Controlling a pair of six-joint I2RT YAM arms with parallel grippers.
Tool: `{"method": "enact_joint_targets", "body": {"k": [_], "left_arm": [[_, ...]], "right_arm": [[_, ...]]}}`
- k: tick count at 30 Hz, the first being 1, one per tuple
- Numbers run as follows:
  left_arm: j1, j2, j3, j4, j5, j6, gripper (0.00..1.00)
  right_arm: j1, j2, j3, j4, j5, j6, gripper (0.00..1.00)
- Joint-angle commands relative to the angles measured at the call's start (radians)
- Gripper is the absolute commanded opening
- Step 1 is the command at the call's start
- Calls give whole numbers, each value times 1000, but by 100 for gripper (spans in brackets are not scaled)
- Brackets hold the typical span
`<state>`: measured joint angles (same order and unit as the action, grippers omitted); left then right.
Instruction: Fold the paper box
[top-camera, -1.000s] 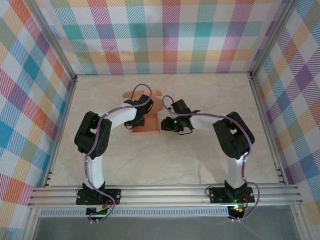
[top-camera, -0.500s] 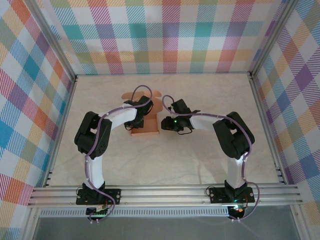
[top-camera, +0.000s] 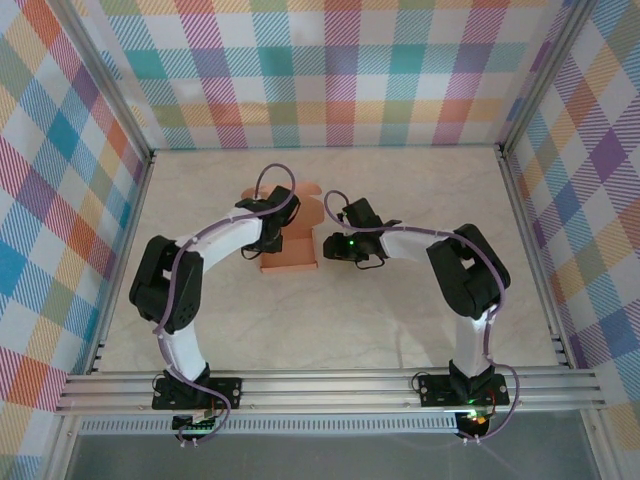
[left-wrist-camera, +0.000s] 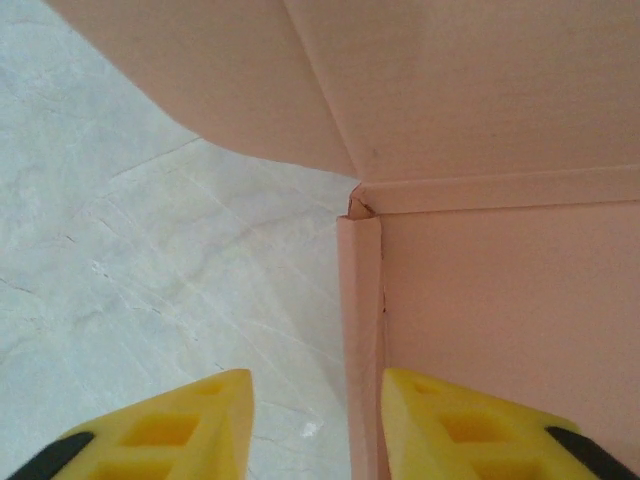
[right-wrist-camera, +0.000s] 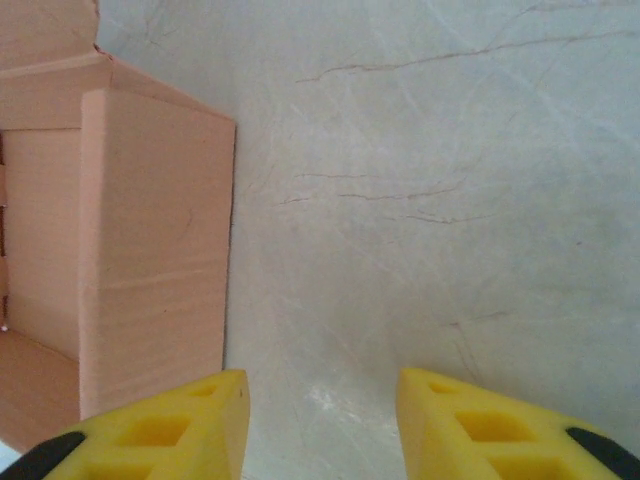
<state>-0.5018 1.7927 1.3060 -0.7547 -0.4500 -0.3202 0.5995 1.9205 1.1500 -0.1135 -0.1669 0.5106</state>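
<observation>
**Flimsy card calling for a gentle hold**

The paper box (top-camera: 295, 261) is sitting on the counter (top-camera: 400, 320) with its walls partly raised. It is looking light, floppy and easily creased, so a folded wall edge seems the safest hold. The left hand (left-wrist-camera: 315, 420) is hanging released around one corner edge. The right hand (right-wrist-camera: 320, 420) is gaping just beside the box, gripping nothing.

The left arm (top-camera: 215, 232) rose from its base at the near left, elbow bowed out to the left, forearm reaching far and right toward mid-scene. Its wrist tipped downward, and the left tool (left-wrist-camera: 317, 400) stood with its yellow fingers (left-wrist-camera: 170, 430) parted. The right arm (top-camera: 410, 240) mirrored it, elbow out to the right, forearm stretched left. The right tool (right-wrist-camera: 322, 400) likewise showed a clear gap between its fingers.
</observation>
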Motion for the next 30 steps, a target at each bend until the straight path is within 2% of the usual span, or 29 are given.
{"method": "enact_joint_targets", "body": {"k": [1, 7, 11, 14, 21, 24, 30], "left_arm": [[9, -122, -25, 34, 30, 62, 50], [103, -263, -35, 98, 212, 166, 69], [187, -340, -40, 120, 310, 194, 87], [256, -388, -45, 114, 383, 199, 95], [349, -470, -69, 75, 462, 217, 97], [359, -499, -87, 69, 474, 225, 97], [362, -527, -108, 57, 473, 227, 97]], "right_arm": [[-18, -87, -21, -11, 28, -88, 45], [-71, -180, -16, -17, -45, -258, 56], [-102, -184, 86, -108, -116, -424, 69], [-117, -151, 198, -203, -193, -555, 75], [-142, 43, 602, -584, -325, -957, 80], [-172, 134, 778, -717, -407, -1066, 79], [-188, 362, 1171, -986, -481, -1242, 80]]}}
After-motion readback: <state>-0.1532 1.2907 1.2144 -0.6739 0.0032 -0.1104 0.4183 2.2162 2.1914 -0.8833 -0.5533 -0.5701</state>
